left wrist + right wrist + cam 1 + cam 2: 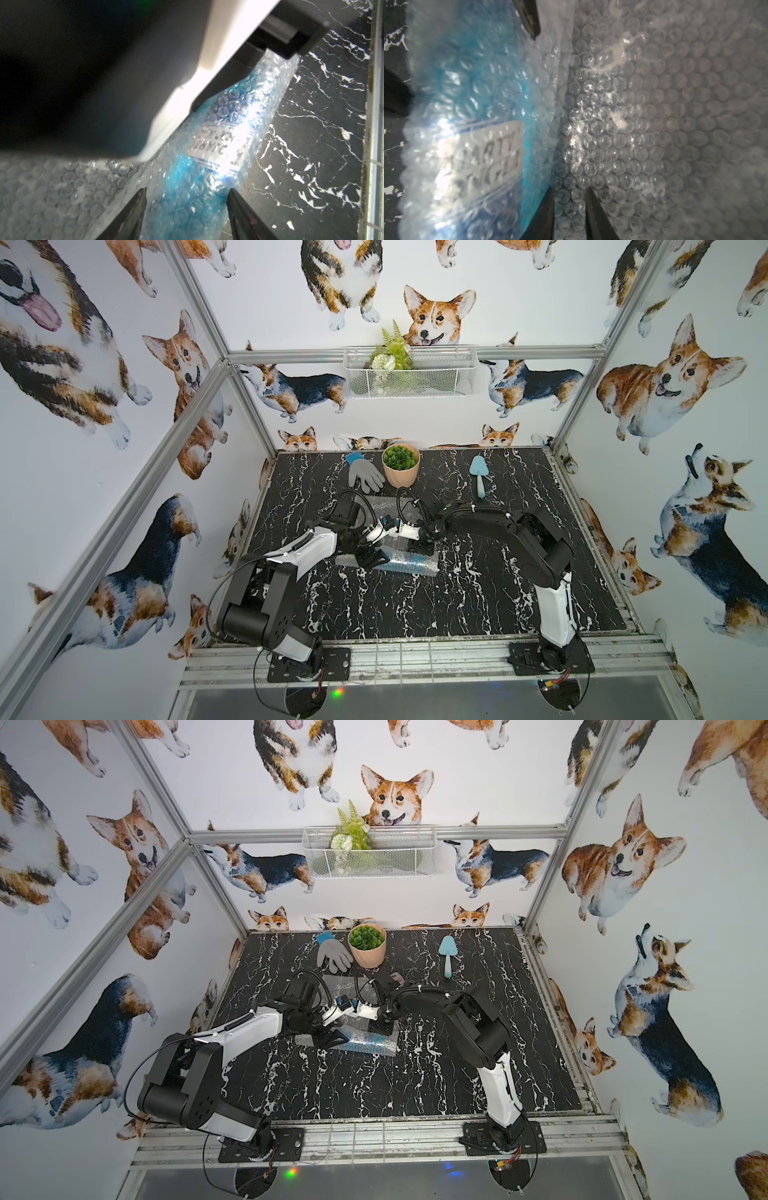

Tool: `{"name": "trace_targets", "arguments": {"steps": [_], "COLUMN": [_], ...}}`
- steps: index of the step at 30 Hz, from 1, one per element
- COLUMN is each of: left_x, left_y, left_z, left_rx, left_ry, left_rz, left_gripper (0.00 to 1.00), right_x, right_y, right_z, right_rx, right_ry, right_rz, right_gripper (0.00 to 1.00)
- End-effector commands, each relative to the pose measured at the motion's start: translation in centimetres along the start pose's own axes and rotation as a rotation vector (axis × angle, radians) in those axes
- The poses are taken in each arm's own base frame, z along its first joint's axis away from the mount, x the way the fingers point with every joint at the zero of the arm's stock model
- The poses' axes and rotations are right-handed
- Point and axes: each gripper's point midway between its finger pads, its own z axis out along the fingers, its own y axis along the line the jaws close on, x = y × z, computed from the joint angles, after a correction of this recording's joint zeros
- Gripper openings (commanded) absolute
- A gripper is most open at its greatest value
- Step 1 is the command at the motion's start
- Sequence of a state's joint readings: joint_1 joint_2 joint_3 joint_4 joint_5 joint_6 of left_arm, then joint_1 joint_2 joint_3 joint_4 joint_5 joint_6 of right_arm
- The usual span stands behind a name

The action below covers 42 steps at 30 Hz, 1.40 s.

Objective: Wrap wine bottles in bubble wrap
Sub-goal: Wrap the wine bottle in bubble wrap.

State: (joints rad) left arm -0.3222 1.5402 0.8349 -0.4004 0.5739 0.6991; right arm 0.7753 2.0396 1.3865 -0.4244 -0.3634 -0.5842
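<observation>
Wine bottle (216,133) lying rolled in bubble wrap (654,124), straddled by left gripper (187,193), jaws spread, contact unclear; right gripper (570,193) narrowly parted just beside bottle, nothing pinched; roll best kept tight; loose wrap ahead of right gripper to be kept flat.

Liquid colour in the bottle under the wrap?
Bright blue, visible through the clear bubble wrap around the bottle. Shows best in the left wrist view.

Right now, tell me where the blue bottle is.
In both top views the blue bottle lies on its side mid-table, covered by the bubble wrap, the left claw straddling it, nearer the front edge than the plant pot.
</observation>
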Motion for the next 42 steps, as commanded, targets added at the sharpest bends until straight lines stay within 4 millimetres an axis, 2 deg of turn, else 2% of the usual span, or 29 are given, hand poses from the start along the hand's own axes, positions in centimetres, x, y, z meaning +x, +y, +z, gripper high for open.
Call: {"name": "trace_targets", "arguments": {"steps": [1, 6, 11, 16, 17, 18, 21, 24, 28, 29, 30, 32, 35, 37, 42], "left_x": [2.9, 3.1, 3.8, 4.0, 2.9, 2.8, 2.7, 2.8, 2.6, 2.5, 2.4, 2.1, 2.5, 2.5, 2.3], "left_y": [-1.6, -1.4, -1.3, -0.9, -0.2, -0.1, 0.0, 0.0, 0.4, 0.5, 0.6, 0.6, 0.6, 0.5, 0.8], "left_z": [0.3, 0.5, 1.0, 1.2, 0.8, 0.8, 0.7, 0.7, 0.6, 0.6, 0.5, 0.3, 0.6, 0.6, 0.5], "left_rx": [0.068, 0.068, 0.076, 0.065, 0.047, 0.046, 0.048, 0.052, 0.056, 0.057, 0.058, 0.061, 0.078, 0.081, 0.08], "left_ry": [0.127, 0.125, 0.148, 0.156, 0.135, 0.134, 0.131, 0.131, 0.128, 0.129, 0.134, 0.136, 0.152, 0.153, 0.167], "left_rz": [-0.056, -0.069, -0.094, -0.113, -0.097, -0.098, -0.1, -0.109, -0.121, -0.123, -0.127, -0.125, -0.138, -0.14, -0.153], "left_gripper": [0.6, 0.57, 0.54, 0.53, 0.53, 0.53, 0.52, 0.52, 0.52, 0.52, 0.52, 0.52, 0.52, 0.52, 0.52], "right_x": [-5.1, -3.0, -0.9, 0.2, 0.2, 0.0, -0.7, -1.8, -3.3, -3.5, -3.4, -3.4, -4.1, -3.8, -4.2], "right_y": [-0.9, -2.0, -3.8, -5.3, -5.4, -5.6, -4.8, -3.7, -0.1, 1.0, 2.3, 4.6, 7.7, 8.3, 7.2], "right_z": [-2.2, -2.5, -3.7, -5.6, -6.3, -6.9, -8.9, -11.2, -13.5, -13.6, -13.3, -12.6, -11.0, -9.0, -5.5], "right_rx": [0.016, 0.084, 0.157, 0.225, 0.243, 0.255, 0.273, 0.307, 0.274, 0.263, 0.255, 0.232, 0.195, 0.222, 0.325], "right_ry": [-0.217, -0.133, -0.079, -0.07, -0.079, -0.096, -0.144, -0.213, -0.303, -0.308, -0.303, -0.313, -0.323, -0.265, -0.196], "right_rz": [-0.064, -0.104, -0.093, -0.069, -0.064, -0.059, -0.067, -0.087, -0.133, -0.161, -0.2, -0.27, -0.36, -0.445, -0.614], "right_gripper": [0.3, 0.31, 0.32, 0.32, 0.33, 0.33, 0.4, 0.53, 0.62, 0.63, 0.68, 0.72, 0.73, 0.74, 0.76]}}
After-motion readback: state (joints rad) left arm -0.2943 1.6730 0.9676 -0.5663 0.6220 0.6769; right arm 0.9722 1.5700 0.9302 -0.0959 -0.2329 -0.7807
